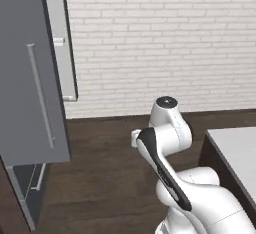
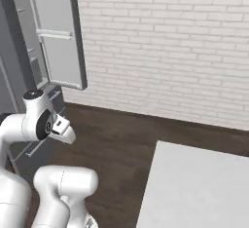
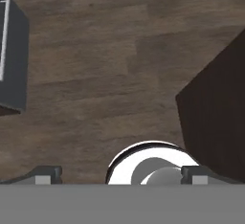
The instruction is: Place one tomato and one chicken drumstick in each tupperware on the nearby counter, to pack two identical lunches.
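Observation:
My gripper [image 3: 122, 174] hangs over the dark wood floor [image 3: 95, 74] and points down at it. Its two fingertips [image 3: 45, 173] stand far apart with nothing between them, so it is open. A corner of the pale grey-white counter [image 1: 235, 153] shows at the right, and again in the right base view as the counter [image 2: 194, 188]. The dark brown cabinet [image 3: 215, 117] under it is at the right of the hand view, beside the gripper. The tomato, the chicken drumstick and the tupperware are out of view.
A tall grey appliance with an open door [image 1: 30, 78] stands at the left, its door [image 2: 58, 37] swung out toward the white brick wall [image 1: 160, 43]. A grey box corner [image 3: 12, 55] sits left of the hand. Wood floor [image 1: 100, 168] lies between appliance and counter.

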Available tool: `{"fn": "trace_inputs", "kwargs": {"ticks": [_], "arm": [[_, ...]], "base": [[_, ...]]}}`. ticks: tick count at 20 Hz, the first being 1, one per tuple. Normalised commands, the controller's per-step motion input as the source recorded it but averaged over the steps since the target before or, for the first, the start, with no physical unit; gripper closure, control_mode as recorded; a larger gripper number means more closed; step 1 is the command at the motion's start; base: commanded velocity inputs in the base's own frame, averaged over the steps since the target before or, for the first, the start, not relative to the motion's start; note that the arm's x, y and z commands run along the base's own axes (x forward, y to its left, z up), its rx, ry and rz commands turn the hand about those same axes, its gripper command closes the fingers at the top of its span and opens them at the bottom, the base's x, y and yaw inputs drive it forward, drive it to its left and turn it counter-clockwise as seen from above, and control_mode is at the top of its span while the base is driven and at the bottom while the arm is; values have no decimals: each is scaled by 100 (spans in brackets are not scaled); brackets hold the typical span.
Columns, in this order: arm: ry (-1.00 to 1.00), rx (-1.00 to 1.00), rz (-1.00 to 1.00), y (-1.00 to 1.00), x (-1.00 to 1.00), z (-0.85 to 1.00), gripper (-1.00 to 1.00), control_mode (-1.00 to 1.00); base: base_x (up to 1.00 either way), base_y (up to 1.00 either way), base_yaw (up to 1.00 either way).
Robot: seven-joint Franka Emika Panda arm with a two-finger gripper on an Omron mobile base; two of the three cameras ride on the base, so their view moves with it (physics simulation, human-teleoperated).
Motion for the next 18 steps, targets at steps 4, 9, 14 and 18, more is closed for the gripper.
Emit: {"fn": "trace_inputs", "kwargs": {"ticks": [4, 9, 14, 18], "arm": [[0, 0, 0, 0, 0, 0, -100, 100], [0, 0, 0, 0, 0, 0, -100, 100], [0, 0, 0, 0, 0, 0, -100, 100], [0, 0, 0, 0, 0, 0, -100, 100]], "base": [[100, -6, -1], [100, -7, 0], [100, -37, 0], [100, -50, 4]]}}
